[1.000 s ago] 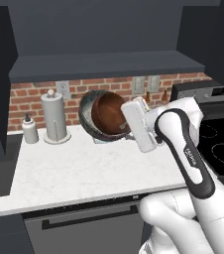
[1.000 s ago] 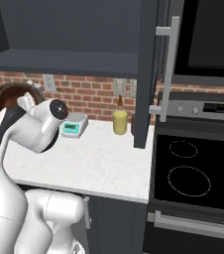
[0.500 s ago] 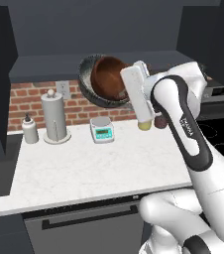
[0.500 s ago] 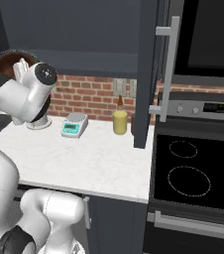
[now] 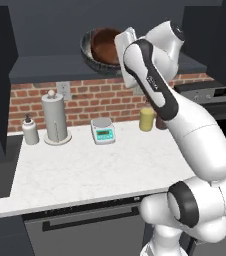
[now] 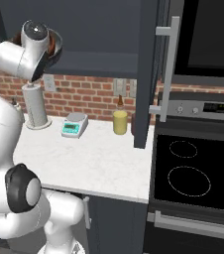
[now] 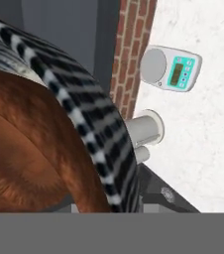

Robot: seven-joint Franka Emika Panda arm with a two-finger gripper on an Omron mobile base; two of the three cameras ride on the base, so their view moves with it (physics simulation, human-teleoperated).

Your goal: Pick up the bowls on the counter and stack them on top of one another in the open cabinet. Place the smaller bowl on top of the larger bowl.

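We have lifted the nested bowls (image 5: 101, 49) from desk (image 5: 90, 170) height to the cabinet (image 5: 60, 37); jaws' grip hidden, cannot tell.

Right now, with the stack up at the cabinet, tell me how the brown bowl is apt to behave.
The smaller bowl looks glossy and smooth, so it may slide. It sits nested in the larger bowl, and the pair is tilted on its side, so it could slip out. It looks rigid, probably wooden, so it is unlikely to flex.
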